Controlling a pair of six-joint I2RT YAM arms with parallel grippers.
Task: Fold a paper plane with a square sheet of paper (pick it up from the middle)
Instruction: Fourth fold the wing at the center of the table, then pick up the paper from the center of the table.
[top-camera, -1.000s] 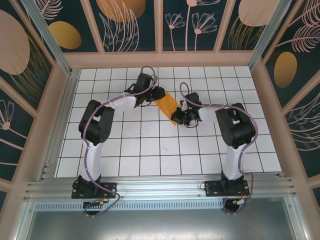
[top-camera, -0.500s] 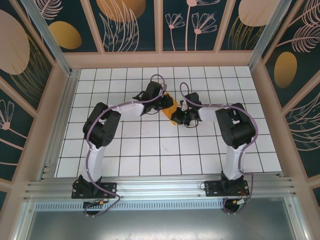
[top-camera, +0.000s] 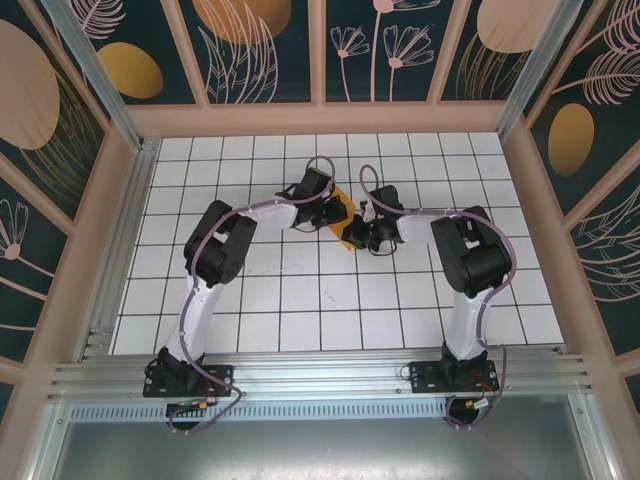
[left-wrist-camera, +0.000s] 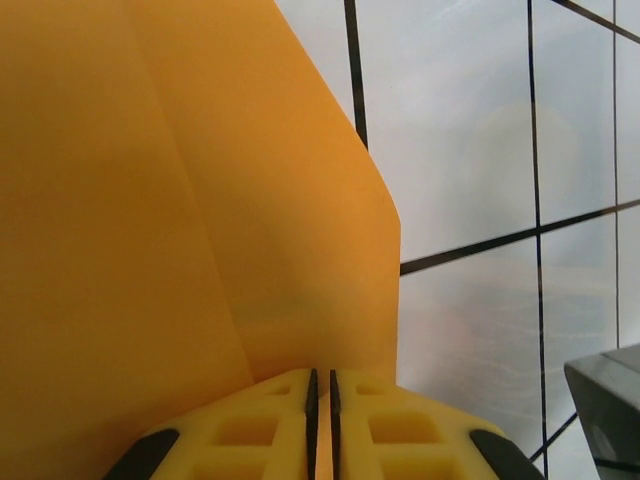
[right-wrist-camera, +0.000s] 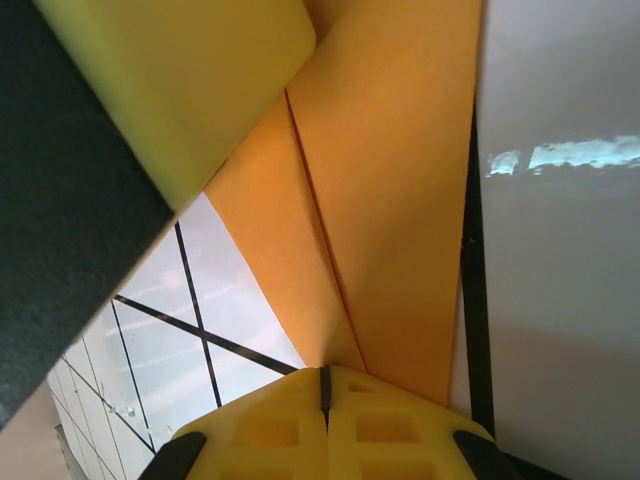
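The bright-orange sheet of paper is folded into a narrow pointed paper plane shape and lying on the tiles at mid-table. My left gripper is slightly open over its middle. In the left wrist view the paper runs up from the thin slit of that gripper. My right gripper is shut on the pointed end. In the right wrist view a crease in the paper leads straight into that gripper. A yellow finger of the left gripper lies against the paper's middle.
The white grid-tiled table is walled by a wooden frame with dark leaf-pattern panels. An aluminium rail crosses the near edge by the arm bases. The two grippers stand less than one tile apart.
My left gripper has moved right, toward the right gripper, and come down onto the paper. Less of the orange paper shows from above. The right arm has stayed put.
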